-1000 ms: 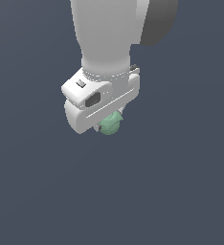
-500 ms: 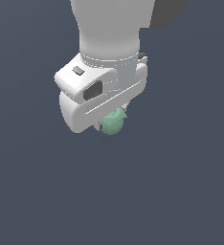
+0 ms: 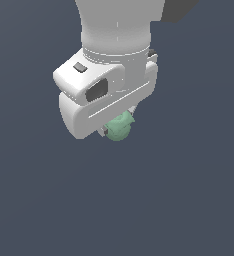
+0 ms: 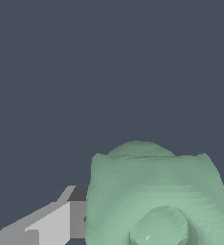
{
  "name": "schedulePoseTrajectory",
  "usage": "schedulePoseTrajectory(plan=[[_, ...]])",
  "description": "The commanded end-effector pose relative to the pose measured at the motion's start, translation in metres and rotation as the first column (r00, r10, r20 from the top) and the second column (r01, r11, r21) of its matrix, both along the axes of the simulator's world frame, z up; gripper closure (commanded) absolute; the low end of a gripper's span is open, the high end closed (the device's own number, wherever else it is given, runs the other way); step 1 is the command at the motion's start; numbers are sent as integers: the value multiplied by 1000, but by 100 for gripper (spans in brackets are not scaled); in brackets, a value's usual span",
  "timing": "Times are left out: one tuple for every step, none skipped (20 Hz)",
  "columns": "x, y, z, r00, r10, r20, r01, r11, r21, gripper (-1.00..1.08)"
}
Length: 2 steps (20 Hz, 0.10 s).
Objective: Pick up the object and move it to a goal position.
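Observation:
The object (image 3: 119,127) is a small pale mint-green lumpy blob. In the exterior view it sits just under the white gripper hand (image 3: 106,95), only its upper edge hidden by it. My gripper (image 3: 118,129) is shut on the object and holds it in the air. In the wrist view the object (image 4: 157,196) fills much of the picture, close to the camera, with one grey finger (image 4: 47,222) beside it; a sliver of the other finger shows at the right edge.
Only a plain dark blue-grey background (image 3: 189,200) shows around the arm in both views. No goal marker, table edge or other object is in view.
The arm has risen in the exterior view with the object still in the gripper, and the hand looks larger and a little more tilted than before.

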<state>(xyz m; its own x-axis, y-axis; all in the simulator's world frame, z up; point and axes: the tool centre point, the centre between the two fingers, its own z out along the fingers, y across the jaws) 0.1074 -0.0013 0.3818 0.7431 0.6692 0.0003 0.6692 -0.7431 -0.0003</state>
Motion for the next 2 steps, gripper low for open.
schedulePoseTrajectory(plan=[[1, 0, 1, 1000, 0, 0, 0, 1000, 0, 108], [1, 0, 1, 1000, 0, 0, 0, 1000, 0, 108]])
